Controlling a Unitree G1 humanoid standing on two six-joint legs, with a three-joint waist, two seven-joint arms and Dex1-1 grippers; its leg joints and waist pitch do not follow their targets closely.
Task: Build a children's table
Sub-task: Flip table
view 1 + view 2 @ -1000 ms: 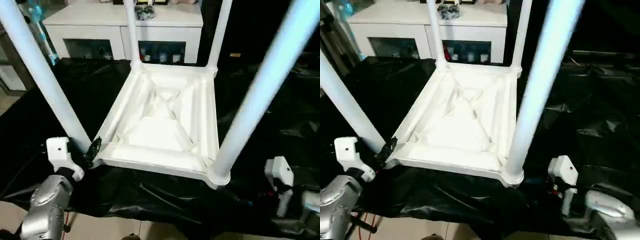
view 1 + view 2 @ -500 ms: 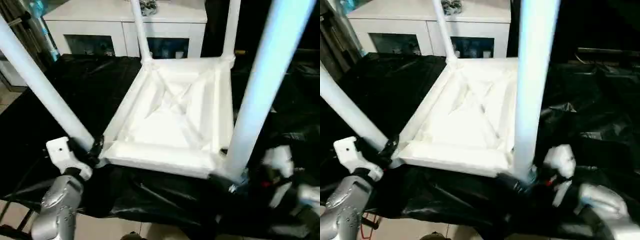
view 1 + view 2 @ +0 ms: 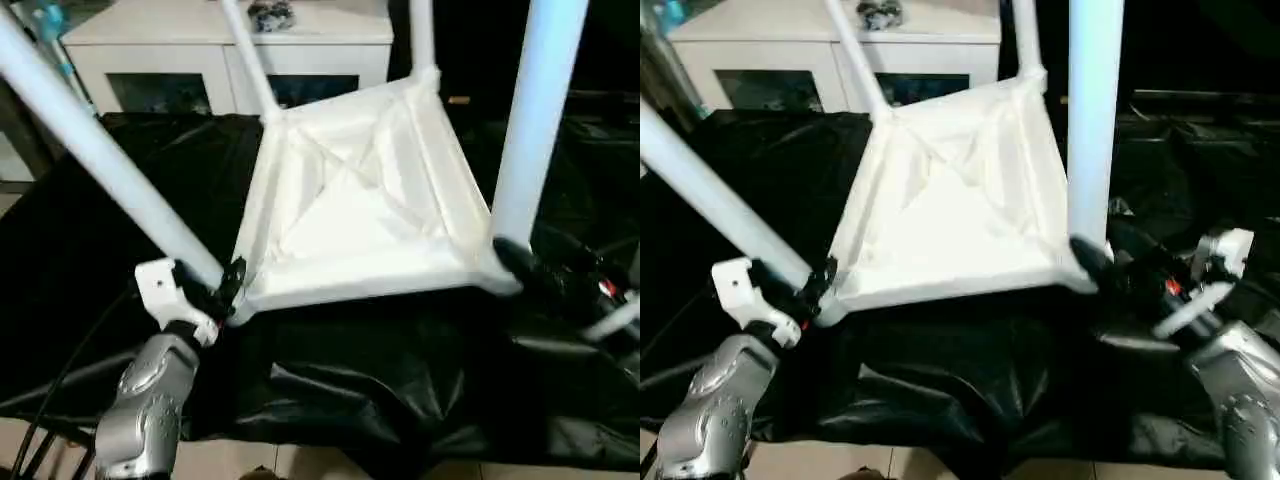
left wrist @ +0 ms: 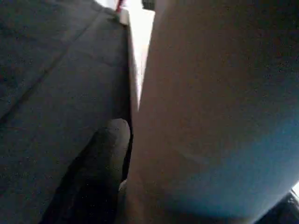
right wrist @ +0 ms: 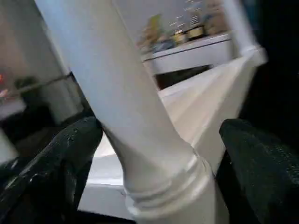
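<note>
left hand (image 3: 222, 290) grips a near table leg (image 3: 110, 170); right hand (image 3: 1095, 262) straddles another leg (image 3: 1092, 120), fingers spread.

A thick white tubular leg (image 4: 219, 116) of the children's table stands very close, running the height of the view. One black finger (image 4: 96, 172) of the left gripper lies pressed against its side. Beside them stretches the black cloth (image 4: 56, 79), and a bright white edge (image 4: 135, 51) of the table's top runs away behind the leg.

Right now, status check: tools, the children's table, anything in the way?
Left tool shut on near-left leg at its socket. Right tool open, straddling near-right leg. Children's table upside down on black cloth, four legs in. Nothing in the way.
</note>
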